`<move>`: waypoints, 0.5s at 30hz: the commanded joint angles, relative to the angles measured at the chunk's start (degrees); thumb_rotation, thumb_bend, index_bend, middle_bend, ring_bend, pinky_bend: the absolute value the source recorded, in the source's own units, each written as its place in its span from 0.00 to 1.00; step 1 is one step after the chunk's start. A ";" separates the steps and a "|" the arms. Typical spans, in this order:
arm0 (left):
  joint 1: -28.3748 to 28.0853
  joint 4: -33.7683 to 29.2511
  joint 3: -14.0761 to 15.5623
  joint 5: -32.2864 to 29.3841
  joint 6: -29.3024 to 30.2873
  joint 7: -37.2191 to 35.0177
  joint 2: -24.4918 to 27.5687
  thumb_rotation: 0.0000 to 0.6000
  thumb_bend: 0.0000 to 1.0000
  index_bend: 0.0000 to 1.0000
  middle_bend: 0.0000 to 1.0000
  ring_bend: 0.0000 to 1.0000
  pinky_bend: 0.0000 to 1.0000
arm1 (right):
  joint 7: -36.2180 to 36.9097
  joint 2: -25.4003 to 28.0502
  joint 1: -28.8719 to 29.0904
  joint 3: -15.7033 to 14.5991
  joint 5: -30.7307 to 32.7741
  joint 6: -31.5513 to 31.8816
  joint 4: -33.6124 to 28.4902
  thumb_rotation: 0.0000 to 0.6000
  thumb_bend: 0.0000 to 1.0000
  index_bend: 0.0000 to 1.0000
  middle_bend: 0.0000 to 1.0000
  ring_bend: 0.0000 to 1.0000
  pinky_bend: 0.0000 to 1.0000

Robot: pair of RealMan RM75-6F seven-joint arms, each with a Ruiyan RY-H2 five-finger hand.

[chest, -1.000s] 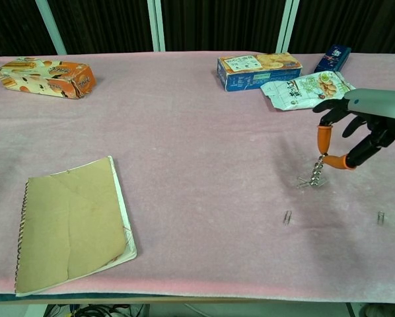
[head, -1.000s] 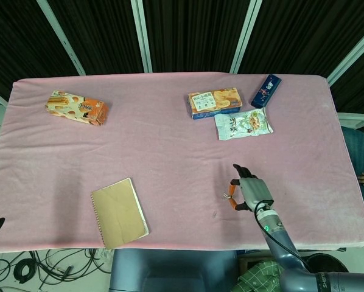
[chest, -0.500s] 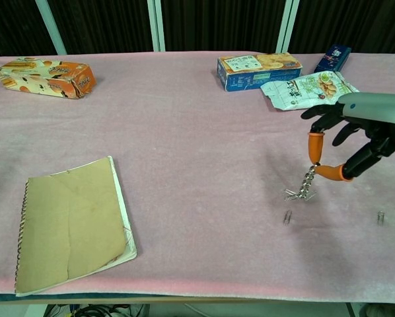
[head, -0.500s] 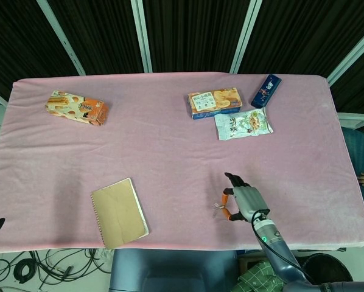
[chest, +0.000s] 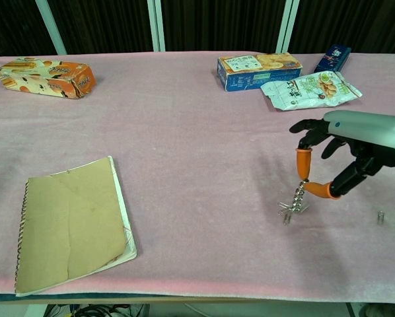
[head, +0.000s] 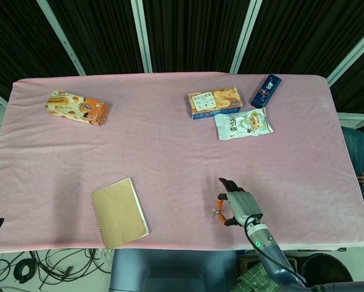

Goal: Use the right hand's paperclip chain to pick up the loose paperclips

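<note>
- Silver paperclip chain (chest: 296, 199) is hanging from the right hand (chest: 346, 153), pinched between two orange-capped fingertips (chest: 302, 160) above the pink cloth-covered table (chest: 184, 132).
- Its lower end is touching a loose silver paperclip (chest: 287, 218) lying on the cloth.
- Another loose paperclip (chest: 380, 216) is lying well apart, near the right edge.
- A tan spiral notebook (chest: 69, 221) is lying at the table's front left.
- Only a dark tip at the head view's left edge may be the left hand; its state cannot be told.

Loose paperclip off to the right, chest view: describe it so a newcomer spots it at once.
On the pink table, look near the front right edge. Right of the right hand and its dangling paperclip chain lies the loose paperclip, small, silvery, lying flat and alone on the cloth, touching nothing.
</note>
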 commanded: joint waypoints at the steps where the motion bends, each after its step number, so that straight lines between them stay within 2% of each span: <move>1: 0.04 0.02 -0.03 -0.07 0.05 -0.05 0.00 1.00 0.22 0.03 0.00 0.00 0.00 | -0.02 -0.12 -0.17 -0.23 0.07 0.06 0.13 1.00 0.32 0.57 0.00 0.01 0.19; 15: 0.02 -0.07 0.04 0.04 -0.01 0.32 -0.10 1.00 0.22 0.03 0.00 0.00 0.00 | 0.41 -0.38 -0.79 -0.96 -0.42 -0.29 0.10 1.00 0.32 0.57 0.00 0.01 0.19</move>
